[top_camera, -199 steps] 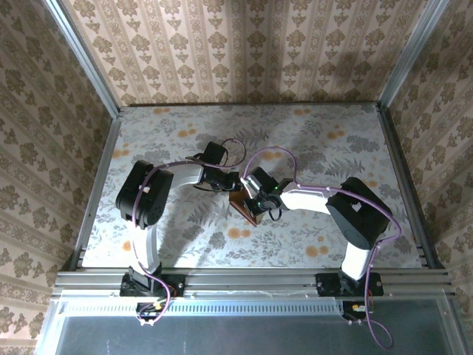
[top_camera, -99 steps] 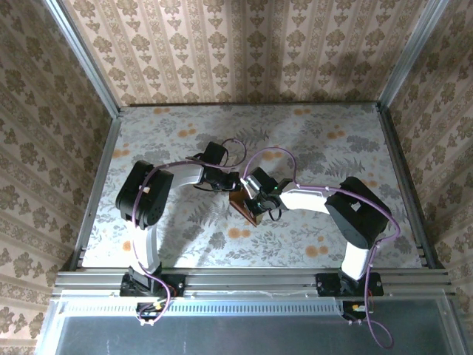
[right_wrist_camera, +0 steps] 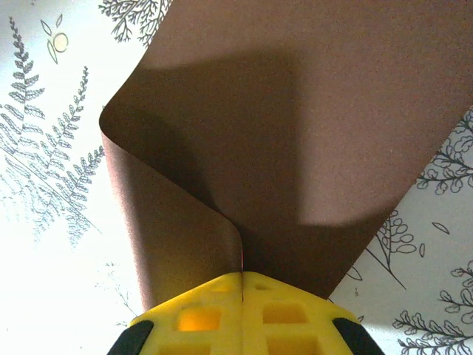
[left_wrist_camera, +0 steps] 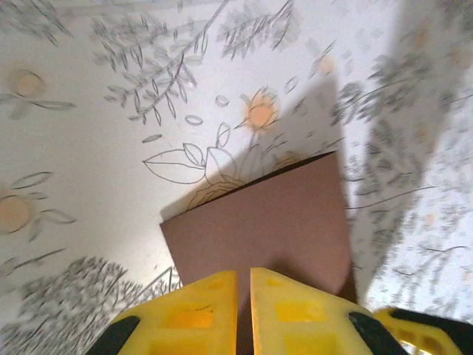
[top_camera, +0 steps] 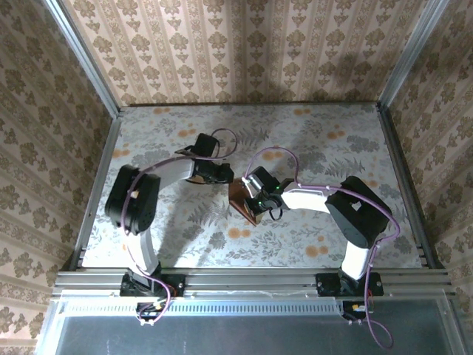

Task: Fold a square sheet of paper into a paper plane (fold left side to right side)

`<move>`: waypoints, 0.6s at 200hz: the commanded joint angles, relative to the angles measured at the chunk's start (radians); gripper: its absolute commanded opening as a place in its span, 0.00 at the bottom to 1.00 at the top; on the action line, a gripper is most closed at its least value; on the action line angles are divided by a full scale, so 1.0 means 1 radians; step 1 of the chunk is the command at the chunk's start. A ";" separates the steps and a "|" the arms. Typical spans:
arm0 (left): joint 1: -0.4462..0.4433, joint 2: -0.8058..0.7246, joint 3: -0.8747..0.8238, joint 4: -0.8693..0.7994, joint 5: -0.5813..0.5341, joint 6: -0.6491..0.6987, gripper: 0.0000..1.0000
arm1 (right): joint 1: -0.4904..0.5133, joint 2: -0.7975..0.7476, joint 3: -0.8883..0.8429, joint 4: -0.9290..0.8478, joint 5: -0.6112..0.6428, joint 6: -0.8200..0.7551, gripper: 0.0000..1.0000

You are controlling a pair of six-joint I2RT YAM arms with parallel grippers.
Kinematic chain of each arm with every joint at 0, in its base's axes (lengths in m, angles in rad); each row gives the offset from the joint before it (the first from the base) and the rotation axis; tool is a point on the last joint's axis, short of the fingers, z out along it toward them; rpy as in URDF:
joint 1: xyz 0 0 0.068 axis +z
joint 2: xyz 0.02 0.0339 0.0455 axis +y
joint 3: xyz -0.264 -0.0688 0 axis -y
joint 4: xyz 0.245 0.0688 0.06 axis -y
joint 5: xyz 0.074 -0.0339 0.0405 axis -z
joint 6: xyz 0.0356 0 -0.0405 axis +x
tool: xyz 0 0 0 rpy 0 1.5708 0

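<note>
The square sheet of paper (top_camera: 240, 201) is dark reddish-brown and lies mid-table, partly folded over on itself. My right gripper (top_camera: 253, 201) is shut on it. In the right wrist view the yellow fingertips (right_wrist_camera: 214, 296) pinch the curled layers of the sheet (right_wrist_camera: 295, 111) at the bend, with the right gripper (right_wrist_camera: 242, 277) showing no gap. My left gripper (top_camera: 229, 177) sits just left of the sheet, apart from it. In the left wrist view the left gripper (left_wrist_camera: 244, 296) has a narrow slit between its fingers, and the sheet (left_wrist_camera: 273, 222) lies ahead of them with its right corner raised off the table.
The table (top_camera: 332, 155) has a fern-and-orange-blotch print and is walled in by patterned panels on three sides. Metal rails (top_camera: 251, 279) run along the near edge, where both arm bases are bolted.
My left arm has drawn back to the left, away from the sheet, and its jaws have parted a little, letting go. The right gripper keeps its pinch in place.
</note>
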 commanded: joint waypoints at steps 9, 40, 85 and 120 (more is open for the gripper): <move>0.003 -0.177 -0.168 0.130 0.055 -0.062 0.14 | -0.026 0.025 -0.054 -0.016 -0.020 0.028 0.00; -0.015 -0.289 -0.374 0.356 0.133 -0.170 0.19 | -0.042 0.020 -0.077 0.012 -0.048 0.037 0.00; -0.060 -0.285 -0.496 0.585 0.188 -0.278 0.18 | -0.051 0.027 -0.084 0.016 -0.056 0.037 0.00; -0.086 -0.201 -0.485 0.643 0.229 -0.306 0.15 | -0.051 0.026 -0.084 0.014 -0.056 0.037 0.00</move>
